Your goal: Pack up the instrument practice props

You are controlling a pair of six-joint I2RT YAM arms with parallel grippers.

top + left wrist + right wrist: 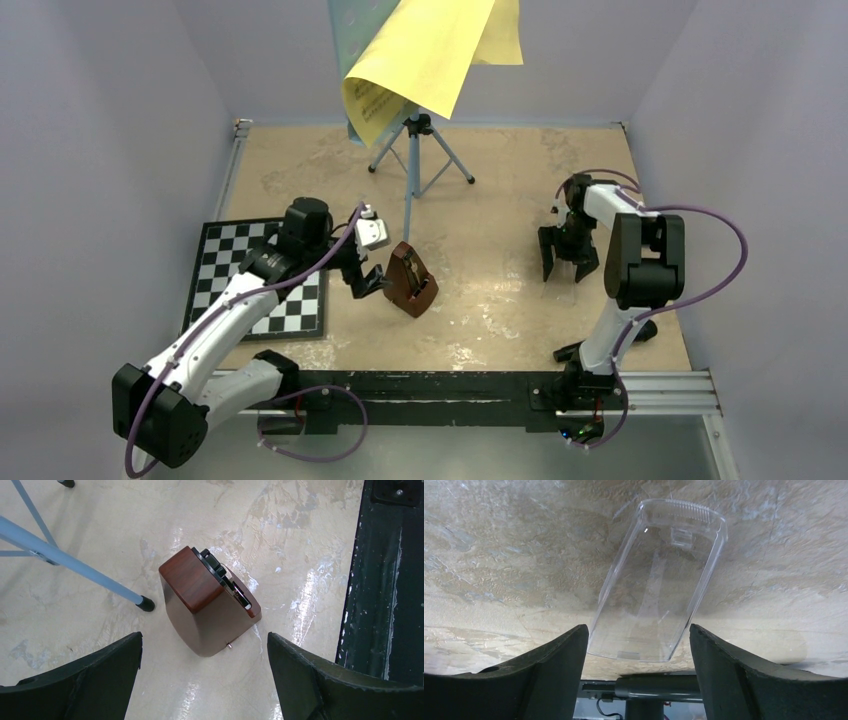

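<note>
While left gripper (pixel 368 282) gapes, metronome (pixel 411 281) sits just ahead.

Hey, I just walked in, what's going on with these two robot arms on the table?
The left gripper, open, is poised at the brown metronome, which stands on the table and is not gripped. The right gripper grips the sides of a clear plastic cover lying flat on the table. At the back, the yellow sheets hang on the blue music stand. Nothing looks packed yet.

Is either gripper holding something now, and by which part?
One thing is held. The left gripper is open beside the metronome; the right gripper holds a clear cover by its sides.
</note>
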